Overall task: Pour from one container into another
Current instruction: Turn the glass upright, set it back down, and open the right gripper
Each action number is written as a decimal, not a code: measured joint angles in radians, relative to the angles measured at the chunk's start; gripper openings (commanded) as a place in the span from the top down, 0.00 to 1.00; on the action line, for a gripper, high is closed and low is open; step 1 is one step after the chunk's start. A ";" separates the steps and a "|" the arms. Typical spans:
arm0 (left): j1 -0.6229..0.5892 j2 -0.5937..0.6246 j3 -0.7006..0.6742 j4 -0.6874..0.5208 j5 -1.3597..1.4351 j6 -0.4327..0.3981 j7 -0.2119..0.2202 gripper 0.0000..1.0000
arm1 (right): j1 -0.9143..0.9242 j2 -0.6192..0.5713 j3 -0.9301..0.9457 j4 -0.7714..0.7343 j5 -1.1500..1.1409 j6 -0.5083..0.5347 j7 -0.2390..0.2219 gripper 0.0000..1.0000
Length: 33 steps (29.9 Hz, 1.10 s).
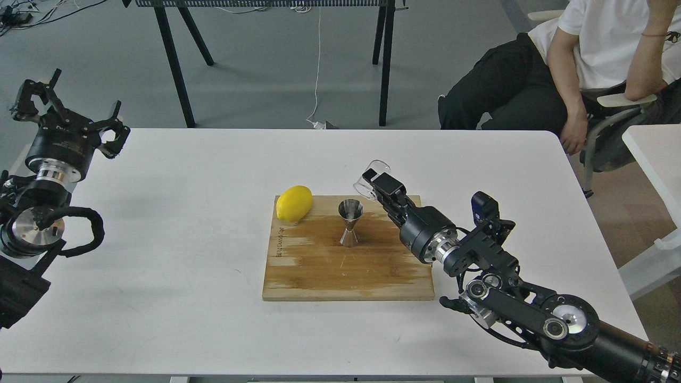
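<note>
Overall, the large white rectangular table point(186, 175) filled most of the head view, and a seated person in a white shirt and black trousers point(574, 58) was beyond its far right corner. A rectangular wooden cutting board point(319, 271) with pale worn streaks lay flat near the table's centre. The black right arm entered from the lower right and reached over the board's far right corner; the black left arm was raised off the table's left edge, well apart from the board. The left gripper point(66, 111) had its fingers spread wide with nothing between them. The right gripper point(379, 183) was clamped on the small clear glass cup with a pouring lip point(370, 178), held above the board's far edge, tilted with its mouth toward the left. A yellow lemon point(293, 203) rested on the board's far left corner, partly overhanging the edge. The small shiny steel hourglass-shaped jigger point(350, 222) stood upright on the board, right of the lemon and just beside the cup, lower and to the cup's left, not touching it. Liquid in either vessel could not be made out.
</note>
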 measured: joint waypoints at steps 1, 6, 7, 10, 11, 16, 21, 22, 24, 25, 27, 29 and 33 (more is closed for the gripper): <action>0.000 0.000 0.000 -0.001 0.000 0.000 0.000 0.00 | -0.012 -0.001 0.021 0.019 0.039 0.004 -0.003 0.73; 0.000 0.006 0.000 -0.006 -0.001 0.000 0.000 0.00 | -0.045 -0.052 0.134 0.104 0.306 0.024 -0.010 0.73; 0.000 0.007 0.000 -0.006 -0.001 0.000 0.000 0.00 | -0.052 -0.059 0.156 0.112 0.358 0.027 -0.010 0.73; 0.001 0.011 0.000 -0.007 -0.001 0.000 0.000 0.00 | -0.092 -0.077 0.248 0.123 0.537 0.045 -0.011 0.73; 0.001 0.012 0.000 -0.007 -0.001 -0.001 0.000 0.00 | -0.108 -0.081 0.278 0.123 0.584 0.055 -0.013 0.73; 0.001 0.015 0.000 -0.007 -0.002 -0.003 0.000 0.00 | -0.213 -0.085 0.455 0.084 0.831 0.138 -0.030 0.73; 0.001 0.013 0.000 -0.007 -0.002 -0.002 0.001 0.00 | -0.267 -0.078 0.563 -0.032 1.055 0.218 -0.064 0.73; 0.001 0.011 0.000 -0.008 -0.002 -0.002 0.002 0.00 | -0.269 -0.077 0.576 -0.066 1.103 0.239 -0.076 0.73; 0.001 0.009 0.000 -0.008 -0.002 -0.001 0.003 0.00 | -0.270 -0.077 0.592 -0.133 1.188 0.278 -0.097 0.73; 0.001 0.009 0.000 -0.008 -0.002 -0.001 0.003 0.00 | -0.271 -0.076 0.596 -0.166 1.229 0.298 -0.107 0.73; 0.001 0.008 0.000 -0.008 -0.002 -0.001 0.003 0.00 | -0.272 -0.075 0.599 -0.224 1.286 0.337 -0.124 0.73; 0.001 0.006 0.000 -0.009 -0.002 -0.001 0.003 0.00 | -0.275 -0.073 0.602 -0.277 1.315 0.365 -0.131 0.72; 0.001 0.004 0.000 -0.009 -0.002 -0.001 0.003 0.00 | -0.278 -0.034 0.620 -0.362 1.327 0.382 -0.134 0.72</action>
